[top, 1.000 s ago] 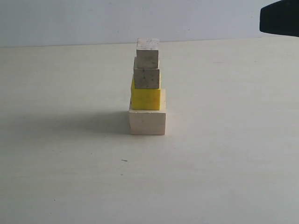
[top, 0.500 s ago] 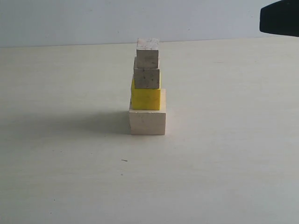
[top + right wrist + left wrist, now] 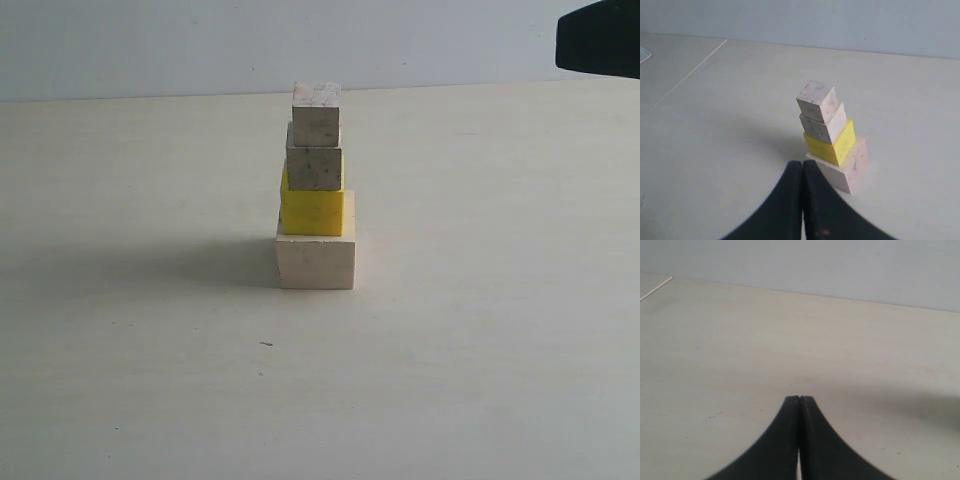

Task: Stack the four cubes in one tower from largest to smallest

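Note:
A tower of four cubes stands in the middle of the table. The large pale wooden block (image 3: pixel 316 262) (image 3: pixel 847 167) is at the bottom, the bright yellow cube (image 3: pixel 312 211) (image 3: pixel 832 145) on it, then the medium greyish wooden cube (image 3: pixel 314 167) (image 3: pixel 824 127), and the smallest pale cube (image 3: pixel 316 114) (image 3: pixel 816 101) on top. My right gripper (image 3: pixel 802 163) is shut with nothing in it, drawn back from the tower. My left gripper (image 3: pixel 799 398) is shut and empty over bare table, with no cube in its view.
The pale table (image 3: pixel 480 350) spreads all round the tower, and a grey wall (image 3: pixel 150 45) rises behind it. A black part of the right arm (image 3: pixel 600 38) shows at the exterior view's top right corner. A thin seam (image 3: pixel 687 77) runs across the table.

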